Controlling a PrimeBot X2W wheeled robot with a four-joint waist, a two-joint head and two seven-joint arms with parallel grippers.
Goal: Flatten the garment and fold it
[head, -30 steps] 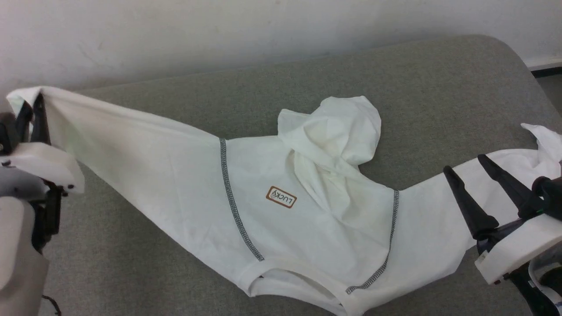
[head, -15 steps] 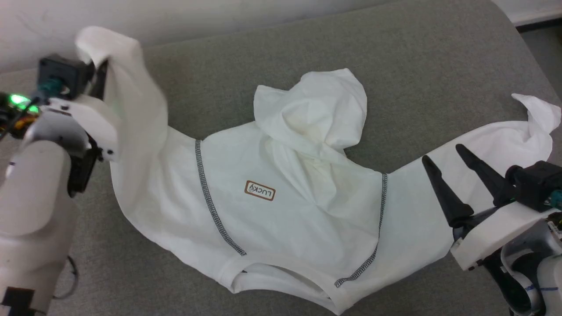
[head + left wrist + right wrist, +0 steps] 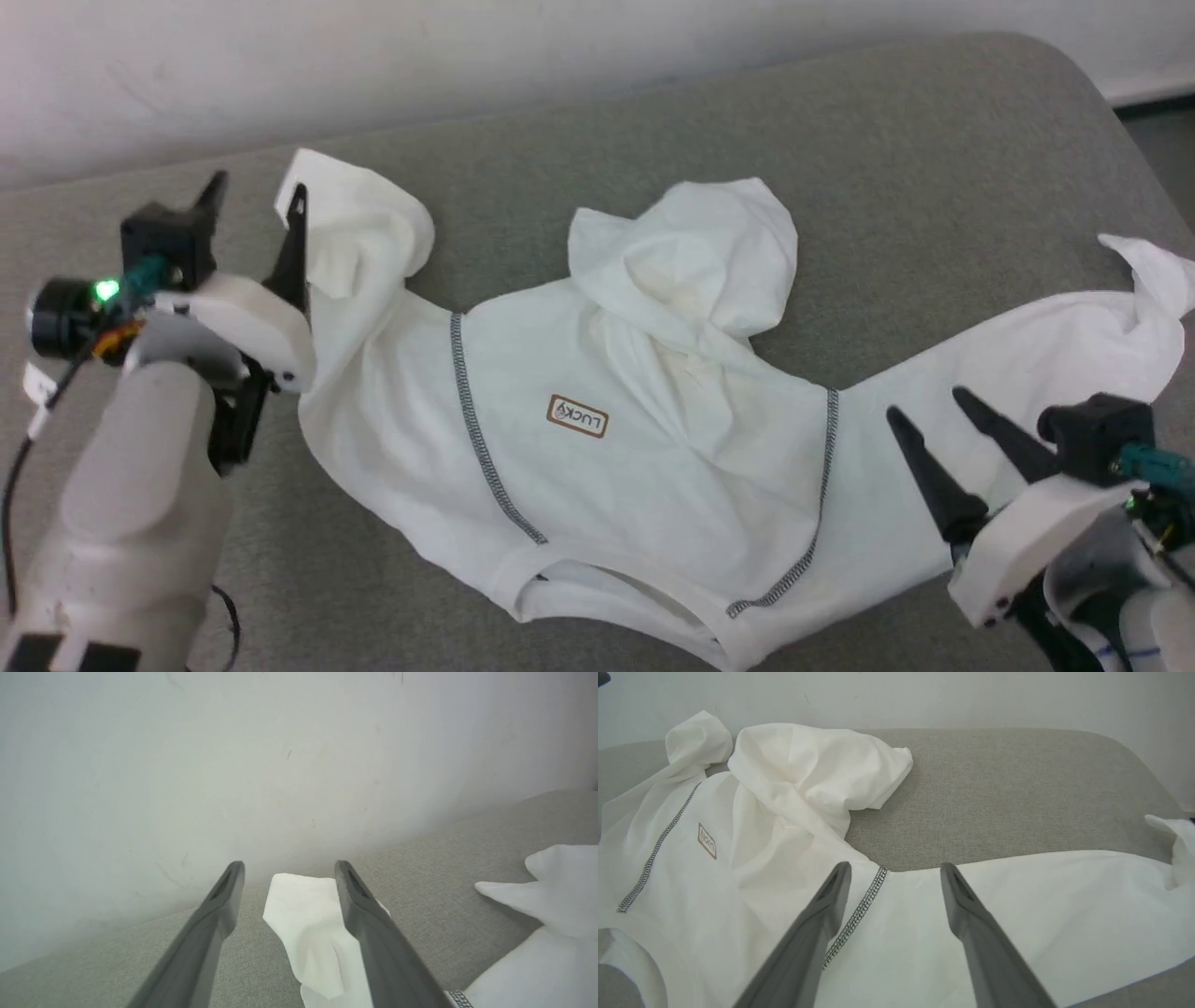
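Quick status from the remote desk: the garment is lying chest-up on the grey cushion, bunched-up lower body pointing toward the wall; its lower hem is somewhere in that bunch, so I can't tell how that part lies.

The left gripper has its fingers spread wide and isn't pinching anything; the bunched end of the left sleeve sits right against its inner finger. The right gripper is spread too, hanging over the right sleeve just outside the shoulder seam, gripping nothing.

What worries me: that thin cloth leaning on the left finger could catch when I pull the arm away and drag the sleeve into a worse heap; the sleeve is doubled over on itself as it is. The lower body is rumpled (puffed up, really), so folding over it would lock creases in; the right cuff is curled up near the cushion's edge and might slide off if I tug the wrong way.

Head count: one garment; two sleeves; one collar; one chest patch; two zigzag seams; two grippers, two fingers each; one cushion.
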